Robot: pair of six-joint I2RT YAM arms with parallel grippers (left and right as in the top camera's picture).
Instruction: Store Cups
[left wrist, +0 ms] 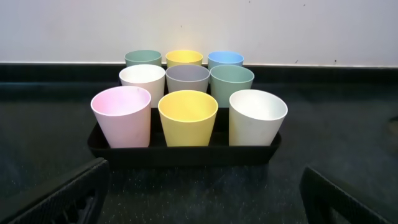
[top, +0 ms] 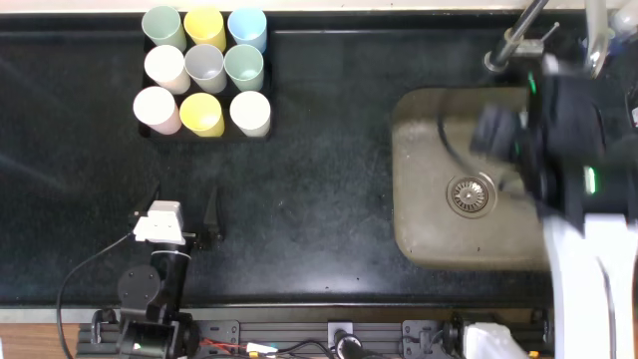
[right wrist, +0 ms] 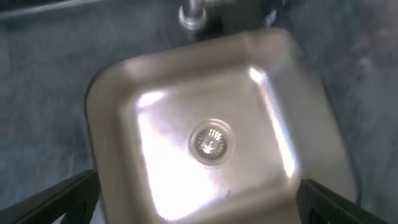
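At the near left of the desk, left pincer: wide open, its fingers far apart with nothing between them. It sits low over the dark surface, facing the tray and well apart from it.
Tray: black and shallow, at the far left of the desk, close to the back edge.
Cups: nine, all upright with mouths up, standing in the tray three by three and packed close together.
Row nearest the left pincer: pink cup, near yellow cup, near white cup, from the left side towards the right.
Middle row: middle white cup, grey cup, middle green cup, in the same order.
Far row: far green cup, far yellow cup, blue cup.
Right pincer: also wide open and holding nothing, hanging above the sink and looking down into the basin.
Sink: steel, set into the right part of the desk, well apart from the tray.
Drain: a round strainer in the middle of the basin floor.
Tap: at the sink's far rim.
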